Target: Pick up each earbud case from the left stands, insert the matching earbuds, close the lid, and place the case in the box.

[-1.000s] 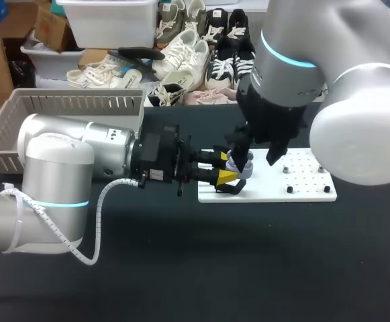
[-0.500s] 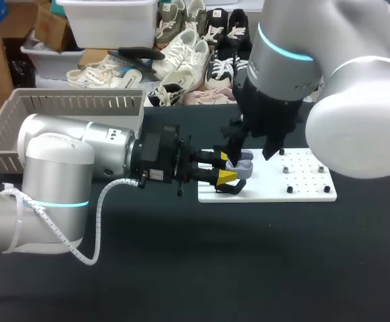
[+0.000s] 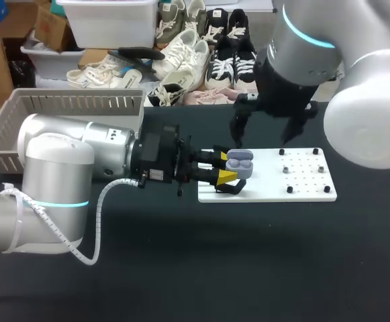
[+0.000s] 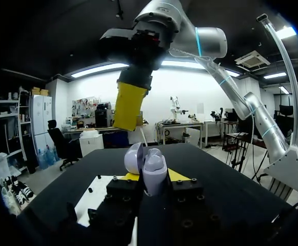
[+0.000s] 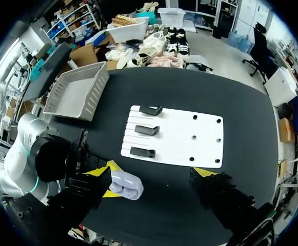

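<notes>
A lilac earbud case (image 3: 239, 163) hangs at the near-left edge of the white board (image 3: 302, 182), lid swung open, with my left gripper (image 3: 229, 168) shut on it. In the left wrist view the case (image 4: 154, 171) stands between my yellow tips, its lid (image 4: 134, 158) tilted aside. My right gripper (image 3: 260, 137) hovers above and behind the case, open wide and empty; one of its yellow fingers (image 4: 128, 105) shows high over the case. From the right wrist view the case (image 5: 126, 185) lies a little below, between my left gripper's yellow tips.
Three black stands (image 5: 146, 129) sit along one side of the white board (image 5: 190, 138), small pegs (image 3: 285, 170) on the other. A grey basket (image 3: 67, 111) stands at the table's far left, also in the right wrist view (image 5: 74, 92).
My right gripper has lifted up and away from the case and opened wide. The left gripper keeps still with the case in it.
</notes>
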`<state>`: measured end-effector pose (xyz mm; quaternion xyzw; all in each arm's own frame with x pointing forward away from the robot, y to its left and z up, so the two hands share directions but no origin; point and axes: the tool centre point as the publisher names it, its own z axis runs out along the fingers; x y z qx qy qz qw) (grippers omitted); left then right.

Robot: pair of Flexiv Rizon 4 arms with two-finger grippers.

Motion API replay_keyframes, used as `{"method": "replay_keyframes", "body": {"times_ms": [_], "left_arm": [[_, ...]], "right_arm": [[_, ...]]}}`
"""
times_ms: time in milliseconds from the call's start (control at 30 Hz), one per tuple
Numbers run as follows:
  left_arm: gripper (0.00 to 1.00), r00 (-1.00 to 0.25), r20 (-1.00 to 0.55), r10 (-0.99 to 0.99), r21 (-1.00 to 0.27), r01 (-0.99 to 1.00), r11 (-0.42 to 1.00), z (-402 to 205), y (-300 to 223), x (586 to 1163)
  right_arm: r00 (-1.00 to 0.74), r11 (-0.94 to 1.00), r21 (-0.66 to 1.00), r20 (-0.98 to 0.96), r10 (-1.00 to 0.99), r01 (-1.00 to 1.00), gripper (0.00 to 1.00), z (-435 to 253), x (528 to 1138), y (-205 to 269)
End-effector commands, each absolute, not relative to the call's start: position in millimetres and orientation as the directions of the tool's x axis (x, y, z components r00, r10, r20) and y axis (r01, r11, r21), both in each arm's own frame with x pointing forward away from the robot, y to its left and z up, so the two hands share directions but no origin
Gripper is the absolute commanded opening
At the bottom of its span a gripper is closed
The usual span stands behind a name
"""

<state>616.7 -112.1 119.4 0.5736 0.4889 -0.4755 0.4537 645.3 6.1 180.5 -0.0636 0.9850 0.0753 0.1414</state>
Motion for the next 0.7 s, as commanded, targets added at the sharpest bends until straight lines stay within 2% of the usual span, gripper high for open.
{"method": "replay_keyframes", "body": {"times_ms": [33,700], "left_arm": [[0.00,0.071,-0.989,0.128,0.057,0.993,-0.107,119,-112,616],[0.00,0.071,-0.989,0.128,0.057,0.993,-0.107,119,-112,616]], "right_arm": [[-0.956,0.983,0.132,-0.282,-0.082,-0.124,1.00,176,658,5],[-0.979,0.985,0.141,-0.193,-0.069,-0.098,1.00,154,656,-6]]}}
